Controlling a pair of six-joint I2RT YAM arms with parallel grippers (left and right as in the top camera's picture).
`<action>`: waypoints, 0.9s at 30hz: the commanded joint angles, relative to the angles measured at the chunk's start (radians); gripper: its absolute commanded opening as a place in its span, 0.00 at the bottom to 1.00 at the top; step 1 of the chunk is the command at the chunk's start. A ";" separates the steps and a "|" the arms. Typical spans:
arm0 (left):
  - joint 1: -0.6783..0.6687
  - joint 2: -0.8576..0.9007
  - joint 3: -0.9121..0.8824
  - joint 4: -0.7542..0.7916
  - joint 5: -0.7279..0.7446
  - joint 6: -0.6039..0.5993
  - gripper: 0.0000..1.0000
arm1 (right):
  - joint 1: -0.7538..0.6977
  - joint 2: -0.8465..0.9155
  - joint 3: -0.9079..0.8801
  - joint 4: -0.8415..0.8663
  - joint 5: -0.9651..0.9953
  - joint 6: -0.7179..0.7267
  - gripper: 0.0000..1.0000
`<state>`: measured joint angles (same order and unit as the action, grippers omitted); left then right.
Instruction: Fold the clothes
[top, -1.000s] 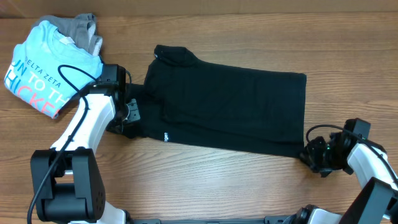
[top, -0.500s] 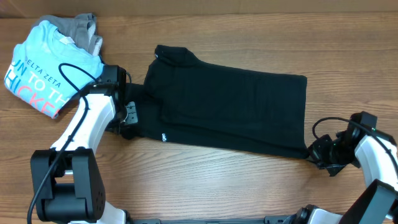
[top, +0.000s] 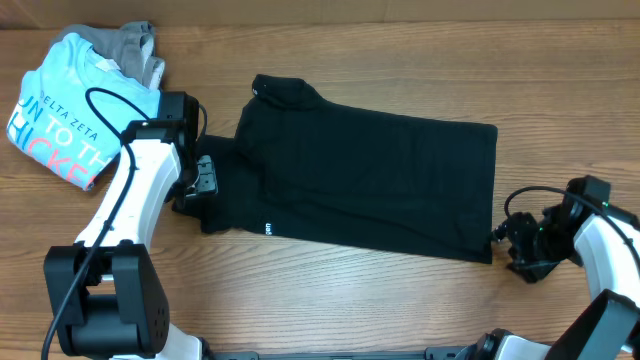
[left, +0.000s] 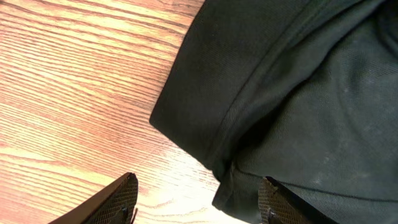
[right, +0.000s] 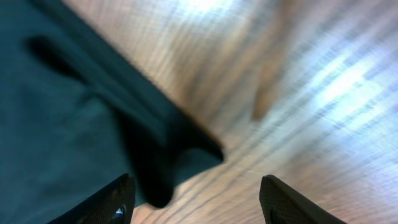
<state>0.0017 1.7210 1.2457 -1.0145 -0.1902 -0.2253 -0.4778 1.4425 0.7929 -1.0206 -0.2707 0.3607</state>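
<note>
Black T-shirt (top: 370, 185), white label (top: 267, 227), "ELTA ZETA" tee (top: 70, 120)

Matt black cloth T-shirt (top: 370, 180), wood-grain table (top: 350, 295)

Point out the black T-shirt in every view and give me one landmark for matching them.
Overhead: the black T-shirt lies spread across the middle.
Left wrist: the shirt fills the right side, with a hemmed corner pointing left.
Right wrist: the shirt, blurred, fills the left side, with a corner reaching the centre.
Shared landmark: the wooden table, bare beside the shirt's edge.
</note>
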 joint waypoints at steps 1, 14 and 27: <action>0.003 0.005 0.037 -0.011 0.079 0.026 0.64 | 0.000 -0.008 0.067 -0.014 -0.111 -0.080 0.68; 0.003 0.004 0.038 0.001 0.281 0.054 0.66 | 0.060 -0.006 -0.006 0.008 -0.192 -0.124 0.50; 0.003 0.004 0.038 -0.004 0.288 0.054 0.65 | 0.102 -0.006 -0.054 0.076 -0.172 0.007 0.48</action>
<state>0.0017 1.7210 1.2594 -1.0161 0.0799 -0.1978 -0.3790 1.4425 0.7425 -0.9440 -0.4442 0.3378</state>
